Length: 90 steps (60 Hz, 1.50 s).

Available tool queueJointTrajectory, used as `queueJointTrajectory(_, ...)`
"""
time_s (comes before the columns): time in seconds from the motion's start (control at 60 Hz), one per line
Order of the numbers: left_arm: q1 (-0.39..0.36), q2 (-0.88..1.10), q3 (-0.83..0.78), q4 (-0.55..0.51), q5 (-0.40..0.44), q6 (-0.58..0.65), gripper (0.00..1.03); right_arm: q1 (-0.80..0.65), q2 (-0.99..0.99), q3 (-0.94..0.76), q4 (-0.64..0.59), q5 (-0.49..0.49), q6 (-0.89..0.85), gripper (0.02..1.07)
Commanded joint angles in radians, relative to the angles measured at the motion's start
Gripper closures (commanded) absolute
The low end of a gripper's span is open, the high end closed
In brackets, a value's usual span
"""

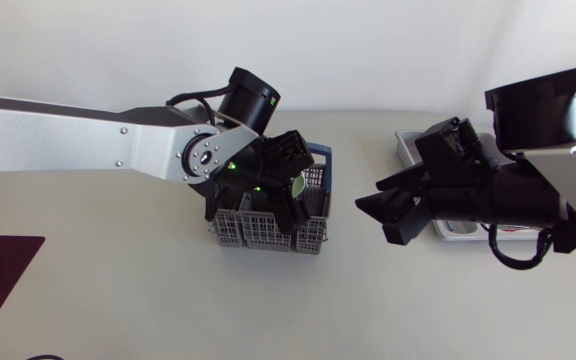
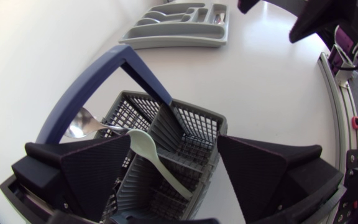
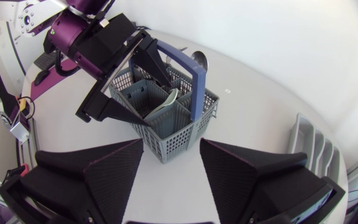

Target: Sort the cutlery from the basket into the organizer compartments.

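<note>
Your left gripper (image 2: 174, 140) is spread wide and grips nothing. Its two wedge fingers hang over the near end of the one grey basket (image 3: 179, 134), one on each side. Between them lies the long handle of a pale green spoon (image 2: 157, 162), slanting across the basket's compartments with its bowl end up towards the middle divider. The spoon passes very close to one finger, but you cannot tell from here whether they touch. The other finger is clear of it.

There are three pieces of cutlery to be made out in the basket. One is that green spoon. The others are a thin metal piece and, beside it, a metal spoon (image 2: 79, 124), whose shiny bowl pokes out over the rim beside the foot of the blue handle (image 2: 98, 87). The handle arches over the basket ahead of the left fingers. Anything deeper in the compartments is too hidden to count.

Your right gripper (image 3: 171, 143) is also wide apart and empty. It is off the table with the basket just ahead of its fingertips, not between them, and it faces the left gripper from the opposite side.

The single grey organizer (image 2: 166, 38) lies flat well beyond the basket, under and beside your right arm (image 1: 548, 190). Its long compartments are visible, but what they contain is too small to tell. Your left arm (image 1: 68, 135) stretches across the pale table (image 1: 148, 290) to the basket, which stands near the table's middle.
</note>
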Motion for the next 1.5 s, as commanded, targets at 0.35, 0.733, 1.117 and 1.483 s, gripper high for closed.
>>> queueJointTrajectory(0.35,-0.087,0.056,-0.108,0.227,-0.342,-0.275,0.08,-0.068,-0.11,-0.09,0.005,-0.071,0.009,0.4)
queueJointTrajectory(0.733,-0.088,0.093,-0.147,0.327,-0.412,-0.408,0.31,-0.096,-0.14,-0.109,0.004,-0.1,0.009,0.4)
queueJointTrajectory(1.117,-0.085,0.113,-0.149,0.348,-0.435,-0.428,0.76,-0.096,-0.145,-0.119,0.009,-0.106,0.009,0.4)
queueJointTrajectory(1.483,-0.083,0.09,-0.151,0.307,-0.418,-0.416,0.85,-0.085,-0.159,-0.127,0.007,-0.106,0.006,0.4)
